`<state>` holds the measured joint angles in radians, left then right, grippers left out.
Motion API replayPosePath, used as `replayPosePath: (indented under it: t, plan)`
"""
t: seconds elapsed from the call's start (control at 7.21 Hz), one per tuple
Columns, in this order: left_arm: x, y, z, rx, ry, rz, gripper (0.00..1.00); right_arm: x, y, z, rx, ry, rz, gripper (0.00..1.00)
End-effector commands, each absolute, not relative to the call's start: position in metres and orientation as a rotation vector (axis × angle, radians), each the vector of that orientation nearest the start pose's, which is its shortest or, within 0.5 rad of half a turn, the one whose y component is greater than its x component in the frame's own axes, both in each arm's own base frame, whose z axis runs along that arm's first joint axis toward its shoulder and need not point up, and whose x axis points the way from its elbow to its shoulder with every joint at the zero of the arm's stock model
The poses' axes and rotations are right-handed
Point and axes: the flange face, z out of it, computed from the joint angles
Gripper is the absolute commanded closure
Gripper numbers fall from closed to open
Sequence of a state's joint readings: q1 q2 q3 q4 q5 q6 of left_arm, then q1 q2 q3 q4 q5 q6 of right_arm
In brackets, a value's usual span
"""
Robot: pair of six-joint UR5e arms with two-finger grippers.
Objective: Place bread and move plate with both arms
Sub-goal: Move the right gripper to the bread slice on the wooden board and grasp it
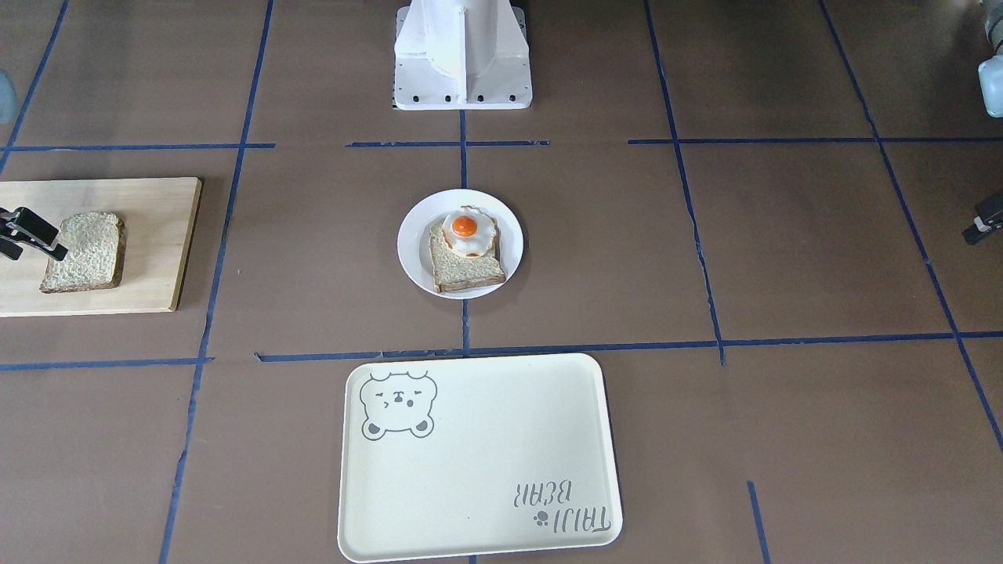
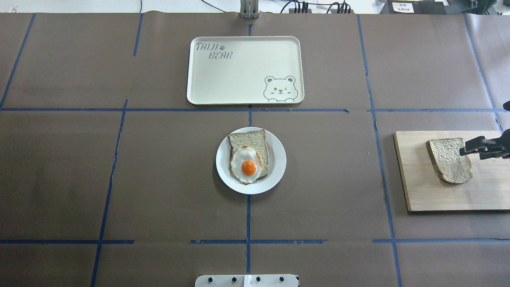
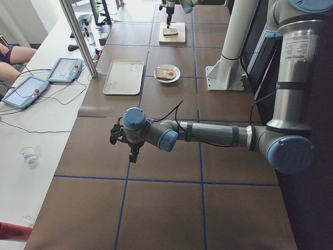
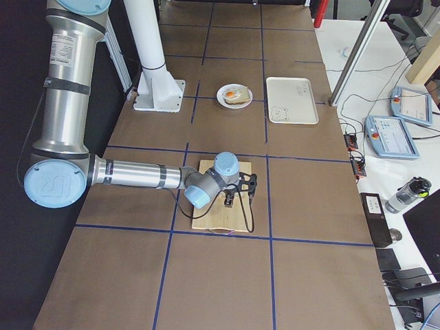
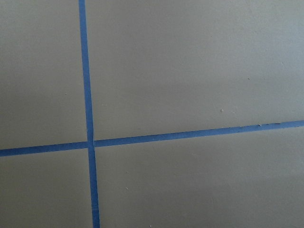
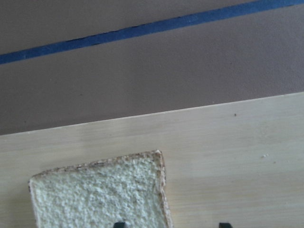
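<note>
The plain bread slice point(image 1: 86, 251) lies flat on a wooden board point(image 1: 157, 235), also in the overhead view point(image 2: 450, 159). My right gripper point(image 2: 467, 148) is open just above the slice's outer edge. In the right wrist view, one fingertip point(image 6: 118, 224) is over the bread point(image 6: 99, 194) and the other is over the bare board. The white plate point(image 2: 279, 167) at the table's centre holds a second slice with a fried egg point(image 2: 248, 165). My left gripper point(image 3: 133, 156) hovers over bare table far from the plate; I cannot tell whether it is open or shut.
A cream bear tray point(image 2: 239, 75) lies beyond the plate, on the operators' side. The white pedestal point(image 1: 462, 55) stands on the robot's side of the plate. Blue tape lines cross the brown table; the left wrist view shows only them.
</note>
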<state>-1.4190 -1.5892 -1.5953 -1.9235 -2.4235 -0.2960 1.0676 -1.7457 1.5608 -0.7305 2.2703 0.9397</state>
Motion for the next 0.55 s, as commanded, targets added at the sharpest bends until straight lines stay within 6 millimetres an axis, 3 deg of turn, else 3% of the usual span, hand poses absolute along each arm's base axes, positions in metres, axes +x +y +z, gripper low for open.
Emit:
replayPosePath:
  t: [0.0, 0.42]
  plan:
    - [0.021, -0.520, 0.592, 0.175, 0.903, 0.035, 0.00, -0.151, -0.407, 0.661, 0.012, -0.906, 0.167, 0.44]
    - [0.021, -0.520, 0.596, 0.170, 0.902, 0.034, 0.00, -0.162, -0.407, 0.656, 0.011, -0.912, 0.145, 0.47]
